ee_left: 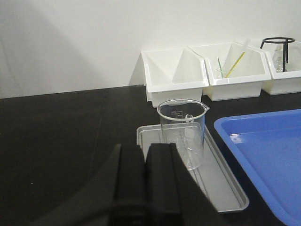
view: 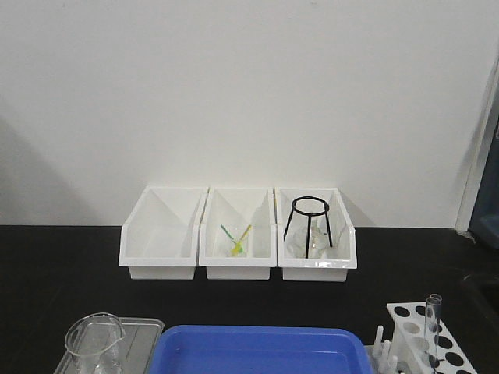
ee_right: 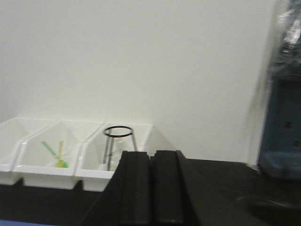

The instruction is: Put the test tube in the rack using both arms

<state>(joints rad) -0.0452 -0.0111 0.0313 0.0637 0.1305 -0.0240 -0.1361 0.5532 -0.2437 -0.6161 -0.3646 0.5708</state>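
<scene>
Test tube (view: 433, 319) stands upright in the white rack (view: 421, 336) at the counter's (view: 62, 265) front right corner, so the right tool (ee_right: 151, 188) looks nearer than the left tool (ee_left: 143, 183); both tools have fingers pressed together, holding nothing.

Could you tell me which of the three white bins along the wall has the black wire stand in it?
The right-hand bin holds the black wire stand. The middle bin holds only green and yellow sticks, and the left bin looks empty.
</scene>
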